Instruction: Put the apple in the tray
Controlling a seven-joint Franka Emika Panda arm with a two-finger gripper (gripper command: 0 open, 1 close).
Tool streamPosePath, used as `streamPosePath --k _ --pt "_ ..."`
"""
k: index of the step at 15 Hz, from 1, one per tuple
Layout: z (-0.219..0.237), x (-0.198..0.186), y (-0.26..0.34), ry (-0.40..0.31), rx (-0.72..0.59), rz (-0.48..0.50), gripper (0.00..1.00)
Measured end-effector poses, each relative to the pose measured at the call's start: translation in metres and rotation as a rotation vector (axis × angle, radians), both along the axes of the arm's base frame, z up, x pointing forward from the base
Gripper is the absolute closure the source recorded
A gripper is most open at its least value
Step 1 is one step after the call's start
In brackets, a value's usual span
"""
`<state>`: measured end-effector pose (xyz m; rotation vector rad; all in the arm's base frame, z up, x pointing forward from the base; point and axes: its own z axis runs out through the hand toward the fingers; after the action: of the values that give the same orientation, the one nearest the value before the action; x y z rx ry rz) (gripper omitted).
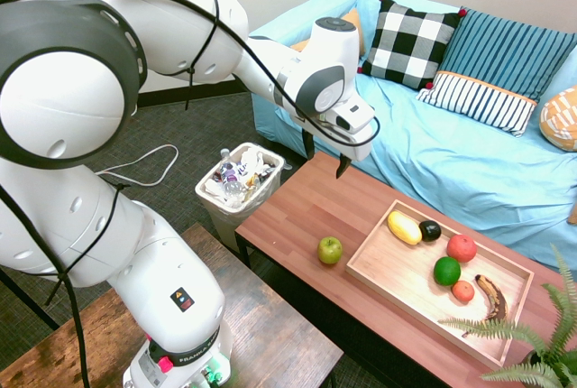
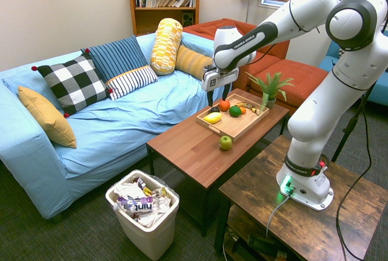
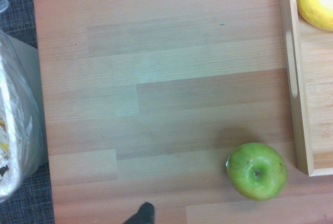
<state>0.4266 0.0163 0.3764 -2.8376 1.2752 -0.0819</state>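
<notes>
Desk of reddish-brown wood standing before blue sofa in carpeted living room, bin sitting beside its end. Apple resting on bare desk just beside tray short edge, outside it, stem dimple facing up; round, no clear long axis. Tool hanging above desk, pointing down, fingers spread, grasping nothing.

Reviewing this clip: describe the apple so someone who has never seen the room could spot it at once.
Find the reddish-brown coffee table in front of the blue sofa. On it lies a light-wood tray of fruit; the apple sits on the bare tabletop just outside the tray's corner. It is the only fruit outside the tray, and yellower-green than the darker green fruit inside.
</notes>
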Motion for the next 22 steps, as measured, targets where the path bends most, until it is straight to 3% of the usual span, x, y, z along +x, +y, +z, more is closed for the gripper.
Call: streamPosePath --k 6,16,22 --pt "-0.015 0.002 -0.003 0.027 -0.028 -0.052 0.00" --pt "-0.142 -0.019 -0.032 0.089 -0.087 -0.269 0.00" --pt "-0.196 -0.018 -0.035 0.114 -0.077 -0.372 0.00"
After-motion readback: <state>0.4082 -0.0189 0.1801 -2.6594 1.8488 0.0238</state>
